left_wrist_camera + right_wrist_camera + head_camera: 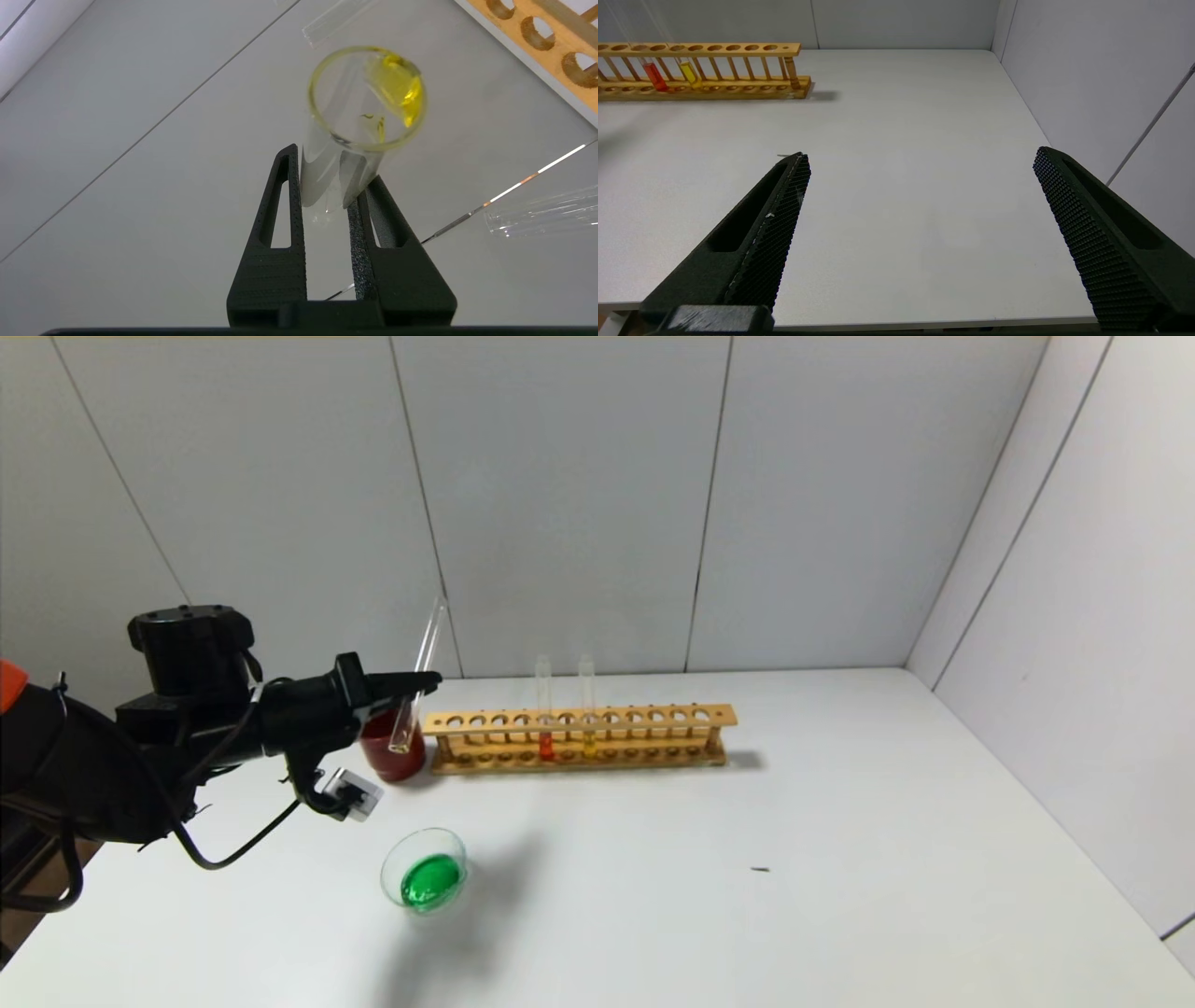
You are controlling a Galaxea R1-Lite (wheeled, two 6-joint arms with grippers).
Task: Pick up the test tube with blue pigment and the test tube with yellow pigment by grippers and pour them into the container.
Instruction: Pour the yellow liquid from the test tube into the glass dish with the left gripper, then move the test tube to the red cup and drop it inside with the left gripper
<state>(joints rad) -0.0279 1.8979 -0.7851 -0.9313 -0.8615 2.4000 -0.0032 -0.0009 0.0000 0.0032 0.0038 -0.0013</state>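
Left gripper [420,683] raised over the far-left part of the white table [840,859], jaws pinched tight on a clear glass test tube [417,681]. Tube stands nearly upright, slightly tilted, its lower end hanging in front of the dark red cup [392,751], which sits just left of the wooden rack [579,737]. In the left wrist view the held tube [355,126] is seen mouth-on, looks almost drained, only a yellow smear on the inner wall near the rim, so this reads as the test tube with yellow pigment; black fingers [280,219] clamp it on both sides. The container [425,870], a small round clear glass dish, sits on the table nearer the robot than the cup, well below and a bit to the right of the gripper, holding bright green liquid. Rack holds two upright tubes side by side: one with red-orange liquid [545,723], one with yellow liquid [587,719]. No tube with blue liquid can be made out; cannot tell where it is. Another clear tube lies partly in sight at the edge of the left wrist view [542,217]. Right gripper [920,196] is raised over the near right side of the table, well apart from the rack, fingers spread wide, nothing between them.
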